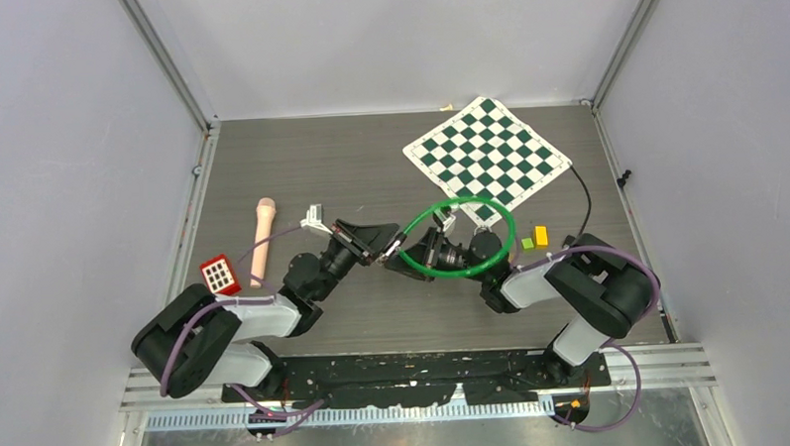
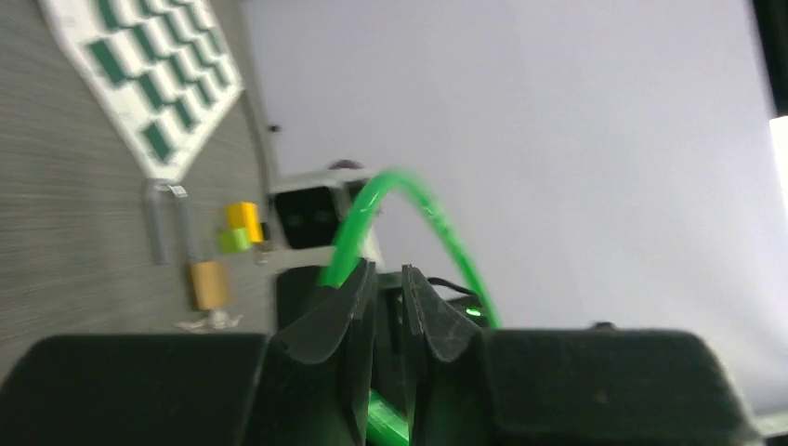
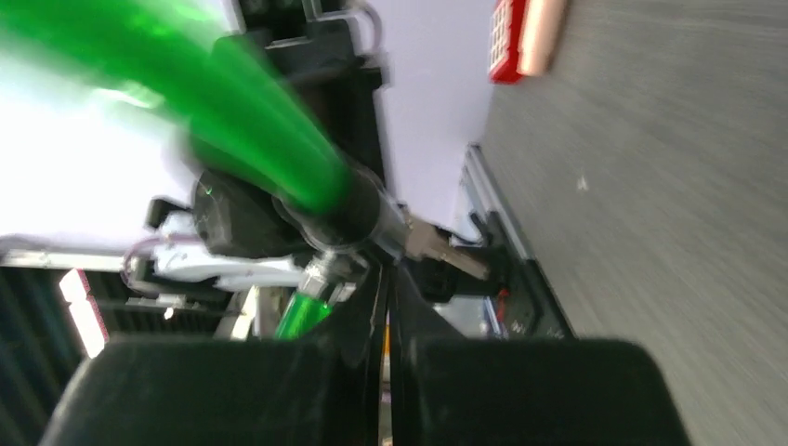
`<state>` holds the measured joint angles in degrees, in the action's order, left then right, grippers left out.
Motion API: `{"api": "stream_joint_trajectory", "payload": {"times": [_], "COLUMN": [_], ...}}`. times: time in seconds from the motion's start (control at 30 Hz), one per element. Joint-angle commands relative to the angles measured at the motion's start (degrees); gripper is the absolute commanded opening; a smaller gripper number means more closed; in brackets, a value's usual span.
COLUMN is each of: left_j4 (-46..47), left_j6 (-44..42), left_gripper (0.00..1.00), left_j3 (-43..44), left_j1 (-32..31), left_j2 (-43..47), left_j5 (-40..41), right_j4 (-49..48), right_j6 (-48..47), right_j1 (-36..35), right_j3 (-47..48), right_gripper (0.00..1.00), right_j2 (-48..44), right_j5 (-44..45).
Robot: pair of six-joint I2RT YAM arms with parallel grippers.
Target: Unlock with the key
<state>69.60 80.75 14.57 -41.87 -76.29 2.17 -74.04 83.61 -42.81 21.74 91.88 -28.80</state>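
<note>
The two arms meet above the middle of the table (image 1: 300, 167). The left gripper has its jaws at the black barrel of the green cable lock (image 3: 269, 121), and the loop arches up and back over the right gripper's wrist. The silver key (image 3: 437, 244) sits in the barrel's end, pointing left. The right gripper has its jaws almost together, pinching the key's head. A brass padlock (image 2: 209, 283) lies just beyond, near a yellow block (image 1: 541, 236) and a green block (image 1: 528, 243). A chessboard mat (image 1: 488, 158) lies at far right, and a pink microphone (image 1: 263, 238) at left.
</note>
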Motion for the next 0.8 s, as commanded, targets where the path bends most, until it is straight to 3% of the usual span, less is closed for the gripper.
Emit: {"api": "stream_joint_trajectory", "payload": {"times": [0.0,0.17,0.37,0.5,0.6,0.63,0.67,0.7,0.77], "left_j4": [15.7,15.7,15.3,8.5,-7.1,-14.9,-26.4,-43.6,-61.5], "left_j6": [3.6,3.1,0.7,-2.5,-11.0,-17.7,-23.3,-30.4,-41.9], "left_gripper": [0.23,0.37,0.65,0.77,0.83,0.85,0.87,0.91,0.96], "left_j3": [3.3,3.2,0.2,-0.9,1.2,3.2,6.1,10.2,17.2], "left_j1": [-2.3,-2.3,-1.1,1.9,4.0,4.1,4.2,4.0,3.7], "left_j2": [-1.4,-1.9,-0.3,4.6,12.5,16.4,20.0,23.5,27.1], "left_j5": [-11.9,-13.6,-12.6,-14.5,-17.0,-17.2,-16.7,-15.2,-10.3], "right_j4": [8.1,14.5,19.1,19.7,18.6,18.4,17.9,17.6,17.3], "right_j6": [-6.9,-13.5,-18.2,-20.4,-21.5,-21.6,-21.5,-21.5,-21.7], "right_j1": [1.0,1.0,1.1,1.1,1.1,1.1,1.2,1.2,1.1], "right_j3": [2.8,4.1,4.9,4.4,4.4,4.4,4.4,4.5,4.5], "right_gripper": [0.05,0.05,0.05,0.05,0.05,0.05,0.05,0.05,0.05], "right_j2": [-2.3,-5.4,-7.2,-6.3,-4.6,-4.0,-3.7,-3.4,-3.1], "right_j5": [4.5,5.2,5.8,5.4,3.7,3.4,2.7,2.5,2.1]}}
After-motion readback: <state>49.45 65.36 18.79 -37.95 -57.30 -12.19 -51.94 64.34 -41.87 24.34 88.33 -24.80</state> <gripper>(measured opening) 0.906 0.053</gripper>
